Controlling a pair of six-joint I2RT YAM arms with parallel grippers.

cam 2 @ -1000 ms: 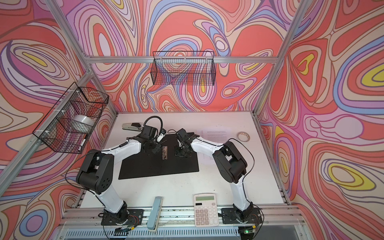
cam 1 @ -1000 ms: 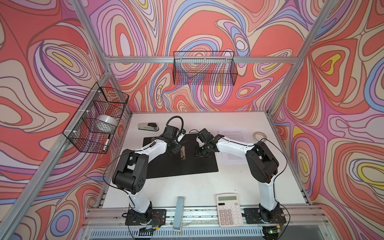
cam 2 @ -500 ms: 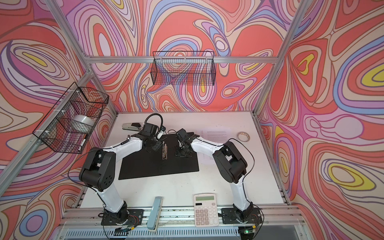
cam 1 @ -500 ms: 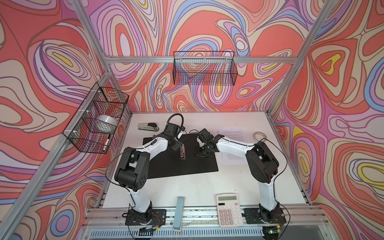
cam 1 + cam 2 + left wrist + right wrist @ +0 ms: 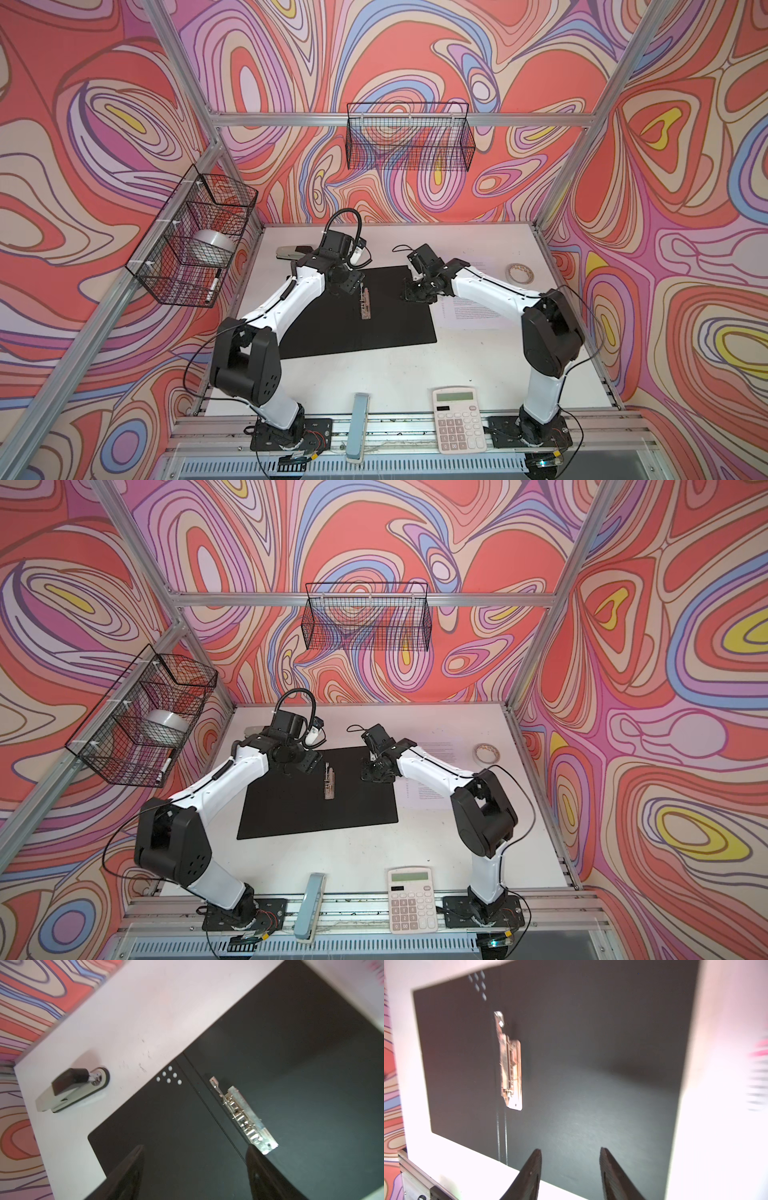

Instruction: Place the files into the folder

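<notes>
The folder (image 5: 395, 316) (image 5: 291, 812) lies opened flat on the table, black inside up, with its metal clip (image 5: 365, 305) (image 5: 243, 1115) (image 5: 509, 1059) by the spine. The files (image 5: 473, 313) (image 5: 428, 787), white printed sheets, lie on the table right of the folder, partly under my right arm. My left gripper (image 5: 351, 291) (image 5: 195, 1151) hovers open over the folder's left leaf, next to the clip, nothing between its fingers. Over the folder's right leaf near its far edge, my right gripper (image 5: 415, 293) (image 5: 570, 1152) is open and empty.
A stapler (image 5: 291, 251) (image 5: 72, 1089) lies at the far left of the table. A tape roll (image 5: 519, 273) sits at the far right. A white calculator (image 5: 457, 419) and a light blue bar (image 5: 359, 424) rest at the front edge. Wire baskets (image 5: 195, 241) hang on the walls.
Both grippers have opened wider. The left gripper has drawn back slightly from the clip; the right arm has risen and shifted a little to the right.
</notes>
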